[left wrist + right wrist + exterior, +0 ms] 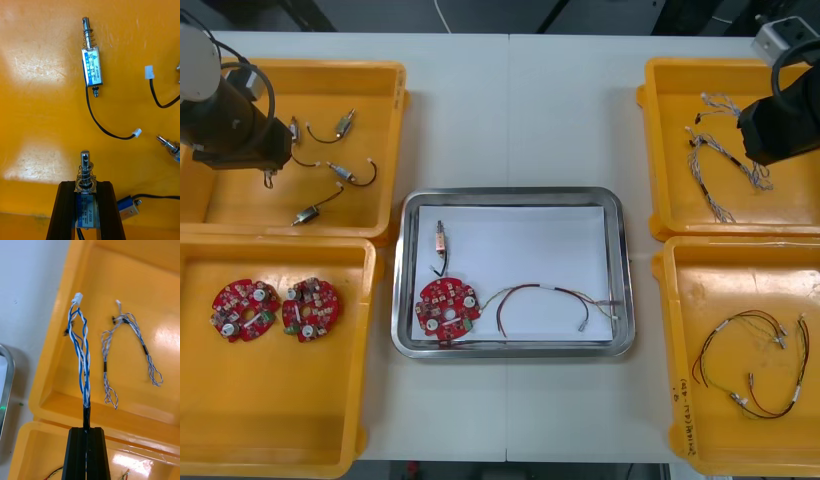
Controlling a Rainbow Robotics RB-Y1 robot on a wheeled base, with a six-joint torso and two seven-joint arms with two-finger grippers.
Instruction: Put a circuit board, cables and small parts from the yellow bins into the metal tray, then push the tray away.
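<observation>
Twisted blue and white cable [81,352] is running straight out of our clenched right end effector [86,431] over the far right yellow bin [670,180], and we are gripping a small metal part [86,165] in the left end effector [85,185], metal tray [510,193] lying between them.

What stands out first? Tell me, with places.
The right gripper, jaws shut, holds a blue and white cable above the far right yellow bin. The left gripper clamps a small metal part over the far left yellow bin. A red circuit board lies in the metal tray.
</observation>
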